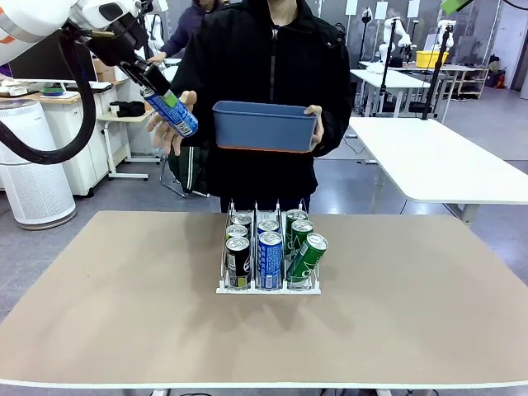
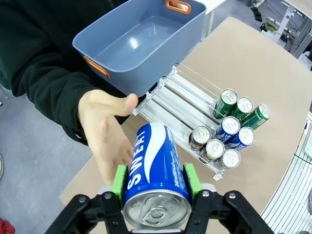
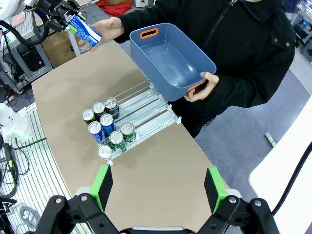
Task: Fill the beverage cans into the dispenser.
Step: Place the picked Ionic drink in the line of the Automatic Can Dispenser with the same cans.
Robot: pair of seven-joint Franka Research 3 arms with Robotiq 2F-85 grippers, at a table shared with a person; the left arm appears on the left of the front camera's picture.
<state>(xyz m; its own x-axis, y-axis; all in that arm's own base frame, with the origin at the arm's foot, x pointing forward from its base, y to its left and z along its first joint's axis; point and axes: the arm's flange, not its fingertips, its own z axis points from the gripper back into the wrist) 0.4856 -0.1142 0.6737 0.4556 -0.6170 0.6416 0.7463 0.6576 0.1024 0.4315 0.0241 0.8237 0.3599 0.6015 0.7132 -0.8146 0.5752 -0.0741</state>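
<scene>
Left gripper [image 2: 155, 183] is clamped on a blue can [image 2: 155, 173], green pads against its sides, silver top toward the wrist camera. In the front view the can [image 1: 171, 113] is held tilted, high above the table's far left, with the person's open hand [image 1: 169, 124] just behind it. Whether hand and can touch cannot be told.

Right gripper [image 3: 158, 187] stands with jaws wide apart, nothing between them, above the table [image 1: 124, 313].

The dispenser [image 1: 270, 285] sits on the table at centre. Each of its three lanes holds cans at the robot-side end: dark ones in the left lane [image 1: 238, 256], blue ones in the middle [image 1: 270, 252], green ones in the right [image 1: 306, 256], the front green can leaning.

The person's other hand [image 1: 314, 115] holds a blue bin [image 1: 264, 126] above the table's far edge. The bin's inside is bare.
</scene>
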